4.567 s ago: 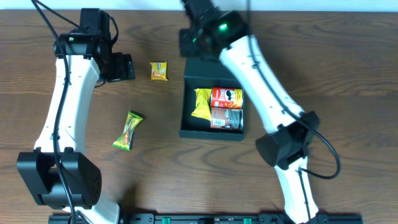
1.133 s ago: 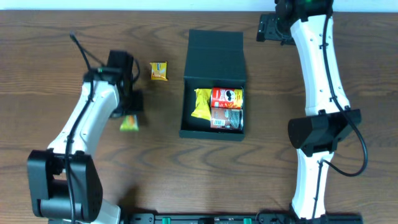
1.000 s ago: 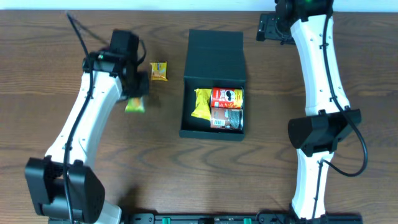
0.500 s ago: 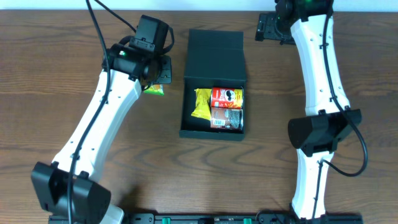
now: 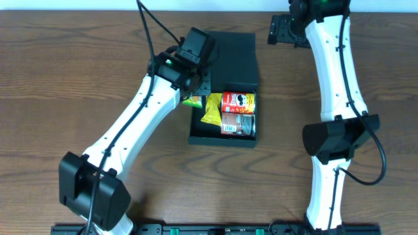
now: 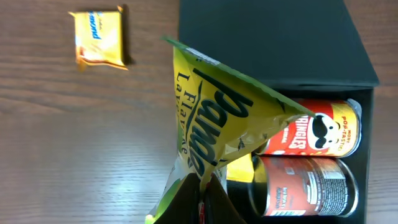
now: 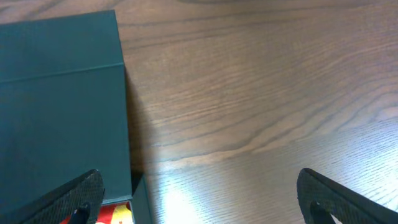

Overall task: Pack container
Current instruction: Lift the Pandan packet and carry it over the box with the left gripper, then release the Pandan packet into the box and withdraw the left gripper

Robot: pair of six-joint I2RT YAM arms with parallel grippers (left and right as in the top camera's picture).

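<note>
The container (image 5: 222, 138) is a dark teal-black box in mid-table, its flap lid (image 5: 230, 57) lying open behind it. Inside lie a red Pringles can (image 5: 239, 100), a dark can (image 5: 239, 123) and a yellow packet (image 5: 211, 111). My left gripper (image 5: 196, 88) is shut on a green-yellow Lay's packet (image 5: 192, 101), which hangs over the box's left wall. In the left wrist view the packet (image 6: 211, 118) is pinched between the fingers of my left gripper (image 6: 204, 208), with both cans (image 6: 311, 134) beside it. My right gripper (image 5: 282, 29) stands open beyond the lid's right corner, holding nothing (image 7: 205, 205).
A small yellow snack packet (image 6: 98, 37) lies on the wood left of the lid; my left arm hides it in the overhead view. The right wrist view shows the lid (image 7: 62, 93) at left and bare wooden table (image 7: 261, 112) to its right.
My left arm has swung right and forward, carrying the green-yellow packet from the table's left side to the container's left wall. The right arm has not moved.
</note>
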